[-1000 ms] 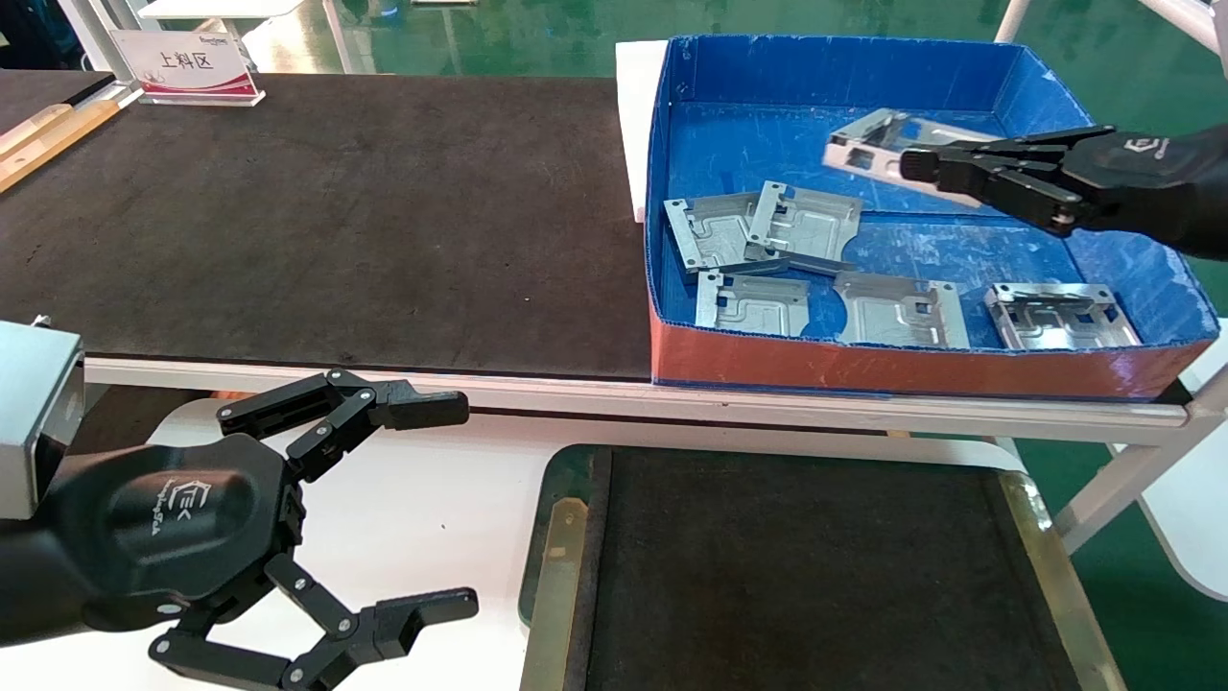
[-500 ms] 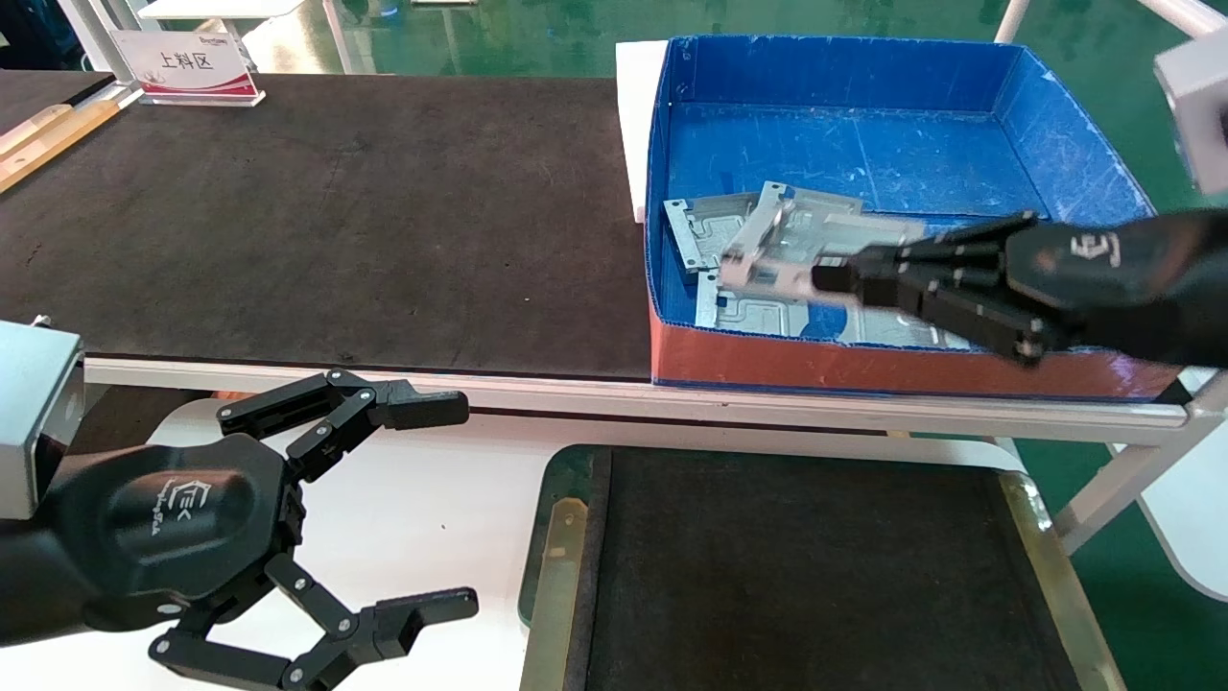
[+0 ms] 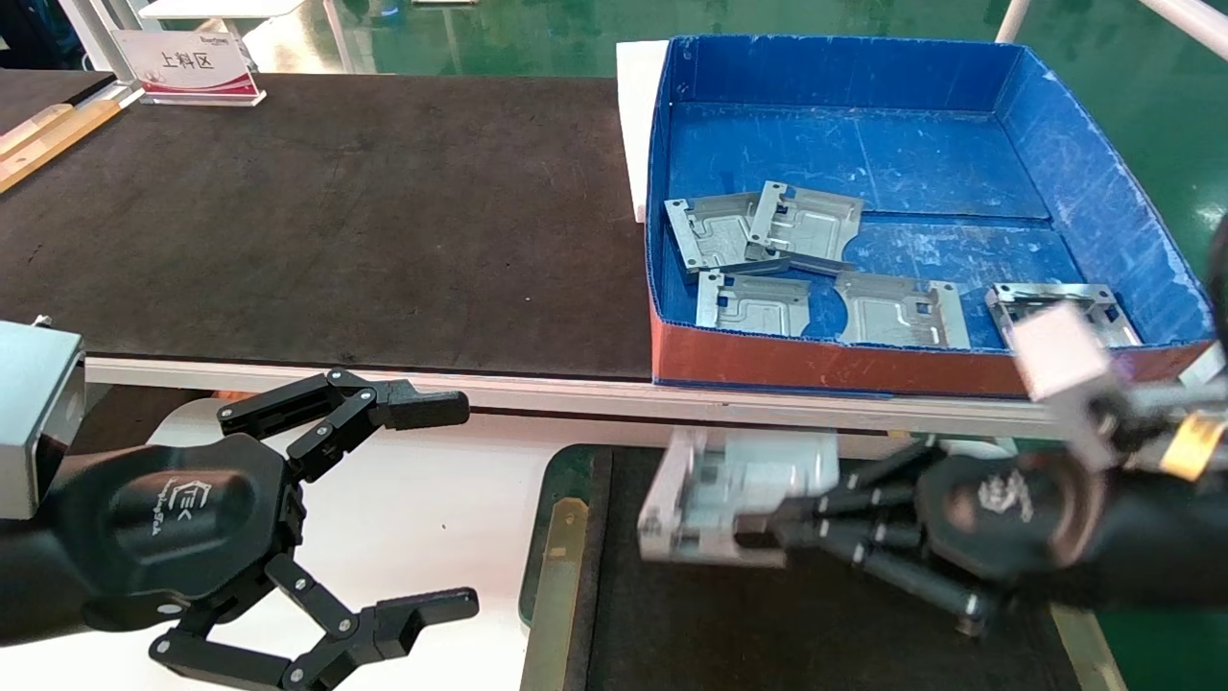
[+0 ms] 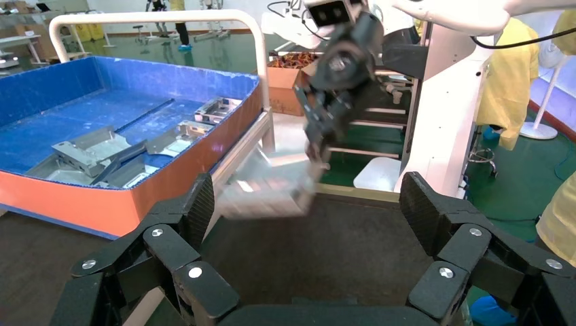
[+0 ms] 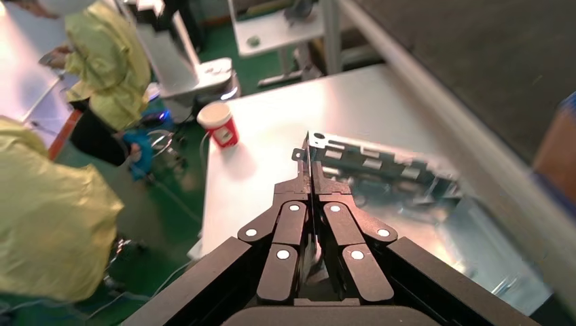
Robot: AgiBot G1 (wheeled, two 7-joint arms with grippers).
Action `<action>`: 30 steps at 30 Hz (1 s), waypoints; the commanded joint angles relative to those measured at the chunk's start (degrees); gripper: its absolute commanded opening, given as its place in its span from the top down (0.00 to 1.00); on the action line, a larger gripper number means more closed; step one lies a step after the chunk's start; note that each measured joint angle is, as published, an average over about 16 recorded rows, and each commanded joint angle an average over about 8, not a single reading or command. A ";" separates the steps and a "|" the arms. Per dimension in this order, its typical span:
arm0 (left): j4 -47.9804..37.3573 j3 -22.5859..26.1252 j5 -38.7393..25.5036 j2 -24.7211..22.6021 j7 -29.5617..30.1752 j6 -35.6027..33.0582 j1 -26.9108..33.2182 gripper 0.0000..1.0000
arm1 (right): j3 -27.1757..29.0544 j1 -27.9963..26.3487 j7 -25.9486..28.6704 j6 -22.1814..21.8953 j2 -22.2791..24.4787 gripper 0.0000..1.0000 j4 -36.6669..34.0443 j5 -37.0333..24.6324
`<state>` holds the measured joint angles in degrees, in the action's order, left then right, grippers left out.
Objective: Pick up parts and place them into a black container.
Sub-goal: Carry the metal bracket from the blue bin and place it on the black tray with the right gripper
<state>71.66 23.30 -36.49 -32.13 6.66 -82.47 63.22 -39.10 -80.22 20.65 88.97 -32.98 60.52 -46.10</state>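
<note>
The right gripper (image 3: 767,537), jaws clamped on a silver-grey stamped metal plate (image 3: 734,494), holds it above the shallow black matte tray (image 3: 767,633). The left gripper (image 3: 436,509) hangs wide open beside that tray.

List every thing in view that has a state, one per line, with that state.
Right gripper: shut on a metal plate, held above the black container.
Left gripper: open, holding nothing, parked beside the container.
Black container: nothing resting in it yet.
Blue box: open-topped, five plates inside, two overlapping.

The held part (image 3: 739,494) was blurry, so its holes were hard to see. The black container (image 3: 566,537) was cut off below.
</note>
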 commanded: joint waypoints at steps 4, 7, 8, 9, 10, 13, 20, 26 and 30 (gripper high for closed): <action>0.00 0.00 0.00 0.00 0.00 0.00 0.00 0.00 | -1.58 4.23 -2.14 -1.00 0.03 1.00 2.00 -0.74; 0.00 0.00 0.00 0.00 0.00 0.00 0.00 0.00 | -2.37 6.18 -4.74 -1.60 -0.85 1.00 1.42 -1.96; 0.00 0.00 0.00 0.00 0.00 0.00 0.00 0.00 | -2.66 6.77 -5.79 -1.80 -1.28 1.00 1.01 -2.51; 0.00 0.00 0.00 0.00 0.00 0.00 0.00 0.00 | -2.95 7.28 -6.93 -1.98 -1.77 1.00 0.46 -3.13; 0.00 0.00 0.00 0.00 0.00 0.00 0.00 0.00 | -3.24 7.72 -8.09 -2.18 -2.32 1.00 -0.20 -3.81; 0.00 0.00 0.00 0.00 0.00 0.00 0.00 0.00 | -4.16 8.50 -11.65 -2.72 -4.28 1.00 -2.90 -6.13; 0.00 0.00 0.00 0.00 0.00 0.00 0.00 0.00 | -6.48 7.13 -20.44 -3.78 -11.05 1.00 -12.89 -12.45; 0.00 0.00 0.00 0.00 0.00 0.00 0.00 0.00 | -8.27 3.78 -28.54 -4.95 -18.28 1.00 -24.08 -17.31; 0.00 0.00 0.00 0.00 0.00 0.00 0.00 0.00 | -9.15 1.28 -33.75 -5.95 -22.75 1.00 -31.62 -19.67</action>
<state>71.66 23.30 -36.49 -32.13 6.66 -82.47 63.22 -48.12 -78.82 -12.75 83.15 -55.37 29.43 -65.38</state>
